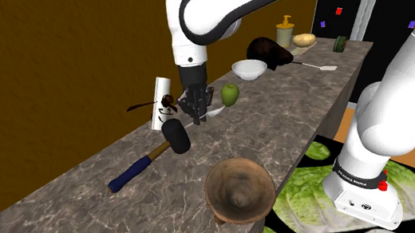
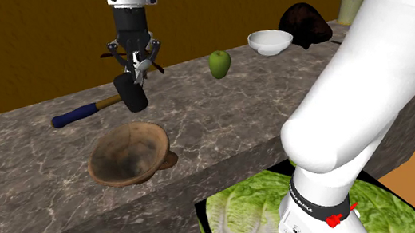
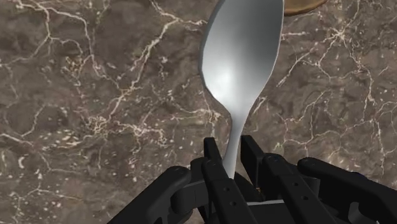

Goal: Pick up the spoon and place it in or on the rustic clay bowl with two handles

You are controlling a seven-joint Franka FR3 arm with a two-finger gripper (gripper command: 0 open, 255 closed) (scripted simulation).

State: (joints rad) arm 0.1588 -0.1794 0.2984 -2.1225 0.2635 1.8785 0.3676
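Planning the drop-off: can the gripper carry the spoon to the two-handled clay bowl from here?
Probably yes. The gripper, shut on the spoon, hangs above the counter; just a low-lying mallet lies between it and the open, empty-looking clay bowl.

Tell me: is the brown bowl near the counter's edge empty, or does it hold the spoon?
Empty. The bowl has a bare inside; the spoon is clasped in the pincer, up near the hammer.

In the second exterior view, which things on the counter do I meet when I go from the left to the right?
Mallet with a blue handle → green apple → white bowl → dark brown object → yellowish pump bottle.
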